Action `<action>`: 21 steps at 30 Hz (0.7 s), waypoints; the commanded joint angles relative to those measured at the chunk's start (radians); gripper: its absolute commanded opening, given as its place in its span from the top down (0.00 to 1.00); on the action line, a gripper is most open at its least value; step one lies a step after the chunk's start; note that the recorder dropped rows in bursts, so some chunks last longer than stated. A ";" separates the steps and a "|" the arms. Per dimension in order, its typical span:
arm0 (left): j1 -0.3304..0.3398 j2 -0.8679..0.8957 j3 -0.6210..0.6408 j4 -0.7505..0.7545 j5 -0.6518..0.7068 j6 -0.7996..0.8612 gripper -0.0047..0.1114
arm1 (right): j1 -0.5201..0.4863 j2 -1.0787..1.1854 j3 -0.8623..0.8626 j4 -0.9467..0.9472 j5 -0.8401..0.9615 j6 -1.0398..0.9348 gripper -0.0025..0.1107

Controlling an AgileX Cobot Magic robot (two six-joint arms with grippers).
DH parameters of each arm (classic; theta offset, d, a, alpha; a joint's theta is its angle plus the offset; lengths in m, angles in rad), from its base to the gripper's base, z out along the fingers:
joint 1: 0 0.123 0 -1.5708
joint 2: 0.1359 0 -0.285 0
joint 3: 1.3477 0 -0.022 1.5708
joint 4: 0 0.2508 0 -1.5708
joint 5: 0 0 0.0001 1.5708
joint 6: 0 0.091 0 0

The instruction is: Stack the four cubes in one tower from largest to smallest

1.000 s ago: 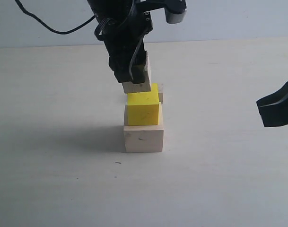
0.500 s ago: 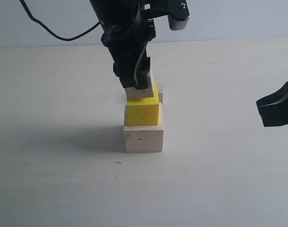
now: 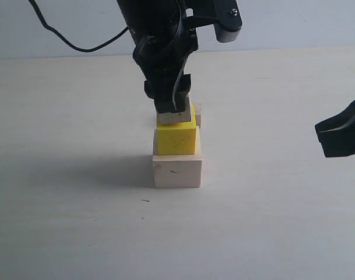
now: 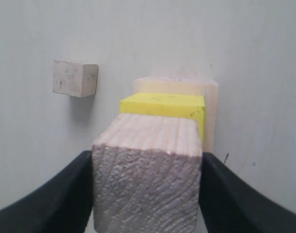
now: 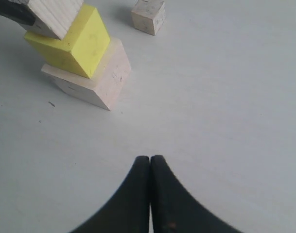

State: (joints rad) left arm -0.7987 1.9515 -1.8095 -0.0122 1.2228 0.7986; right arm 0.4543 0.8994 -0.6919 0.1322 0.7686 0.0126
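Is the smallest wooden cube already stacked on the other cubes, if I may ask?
No, the smallest cube sits alone on the table, apart from the yellow cube.

Markings inventory: no text, label, brand, number or sign is showing legibly in any view.
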 commanded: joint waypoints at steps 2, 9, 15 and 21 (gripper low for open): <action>0.000 -0.002 -0.008 0.005 -0.002 -0.013 0.96 | -0.001 -0.004 0.003 0.003 0.000 -0.013 0.98; 0.000 -0.002 -0.008 0.005 -0.002 -0.013 0.96 | -0.001 -0.004 0.003 0.003 0.000 -0.013 0.98; 0.000 -0.002 0.019 0.012 -0.002 -0.013 0.96 | -0.001 -0.004 0.003 0.003 0.000 -0.013 0.98; 0.000 -0.002 0.019 0.012 -0.002 -0.011 0.96 | -0.001 -0.004 0.003 0.003 0.000 -0.013 0.98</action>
State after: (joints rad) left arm -0.7987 1.9515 -1.7934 0.0000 1.2228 0.7948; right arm 0.4543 0.8994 -0.6919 0.1346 0.7686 0.0111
